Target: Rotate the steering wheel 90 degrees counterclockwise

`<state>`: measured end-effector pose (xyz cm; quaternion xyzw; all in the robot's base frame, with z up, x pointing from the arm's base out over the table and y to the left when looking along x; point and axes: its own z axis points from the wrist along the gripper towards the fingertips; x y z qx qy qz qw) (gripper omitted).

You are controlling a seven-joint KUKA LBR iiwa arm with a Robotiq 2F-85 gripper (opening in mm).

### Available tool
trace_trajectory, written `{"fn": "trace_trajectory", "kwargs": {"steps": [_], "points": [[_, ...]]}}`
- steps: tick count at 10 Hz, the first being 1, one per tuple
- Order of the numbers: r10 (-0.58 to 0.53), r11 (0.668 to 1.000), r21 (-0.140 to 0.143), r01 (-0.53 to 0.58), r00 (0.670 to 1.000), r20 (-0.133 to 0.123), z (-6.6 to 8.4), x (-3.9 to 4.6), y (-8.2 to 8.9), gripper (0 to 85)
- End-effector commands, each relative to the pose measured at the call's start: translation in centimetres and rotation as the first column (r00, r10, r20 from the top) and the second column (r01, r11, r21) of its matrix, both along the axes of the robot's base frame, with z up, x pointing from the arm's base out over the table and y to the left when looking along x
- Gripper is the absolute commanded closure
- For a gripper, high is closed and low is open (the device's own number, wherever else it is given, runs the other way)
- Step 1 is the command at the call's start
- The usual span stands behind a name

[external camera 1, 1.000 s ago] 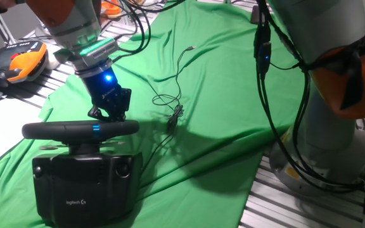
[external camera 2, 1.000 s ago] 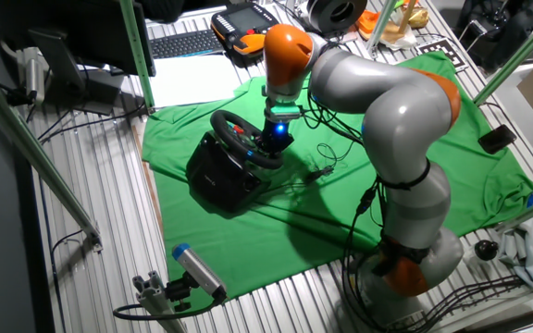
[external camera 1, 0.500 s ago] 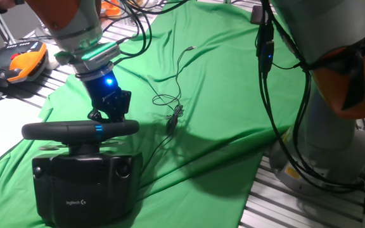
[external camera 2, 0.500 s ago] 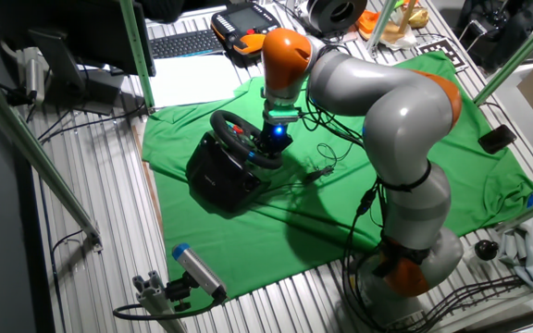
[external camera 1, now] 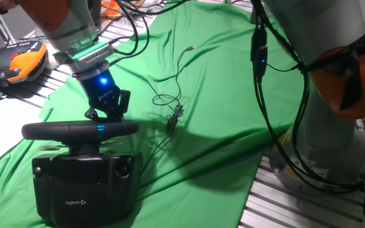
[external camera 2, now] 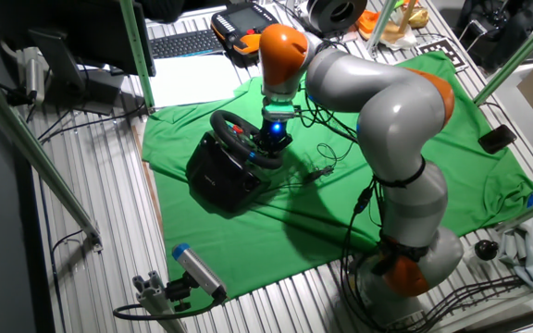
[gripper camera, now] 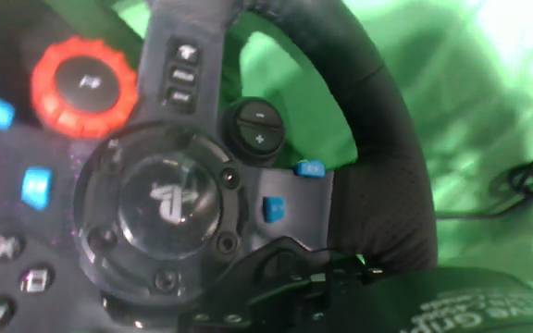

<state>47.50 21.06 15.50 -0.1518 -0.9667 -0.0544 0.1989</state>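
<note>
Steering wheel (external camera 1: 80, 130) sits on its base on the green-covered worktop (external camera 1: 220, 88). Fingers (external camera 1: 105, 115) are set at the rim's far side; grip cannot be confirmed. Counterclockwise sweep is needed next.

We are seeing a black steering wheel (external camera 1: 80, 130) showing a small blue light on its rim, a white logo on its black base, and, in the hand view, a red dial (gripper camera: 83, 84) and blue buttons (gripper camera: 273, 208) on its face. A bright green cloth (external camera 1: 220, 76) is covering the table. The black gripper (external camera 1: 106, 114) is glowing blue above, under a teal ring. The arm (external camera 2: 378, 102) is showing grey and orange. An orange-and-black device (external camera 1: 24, 63), possibly a pendant, is lying aside.
</note>
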Motion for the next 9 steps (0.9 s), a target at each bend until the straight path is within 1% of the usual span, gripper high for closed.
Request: {"fn": "trace_trajectory", "kwargs": {"steps": [1,3,5,7,9], "points": [[-0.019,1.000,0.014,0.020,1.000,-0.019,-0.1,0.04,0.0,85.0],[-0.024,1.000,0.020,0.025,0.999,-0.023,-0.2,0.24,-0.1,85.0],[-0.029,0.999,0.034,0.030,0.999,-0.025,-0.2,0.66,-0.3,85.0],[-0.030,0.999,0.044,0.030,0.999,-0.016,-0.4,1.14,-0.4,85.0],[-0.031,0.998,0.047,0.031,1.000,0.000,-0.6,1.29,-0.4,85.0]]}}
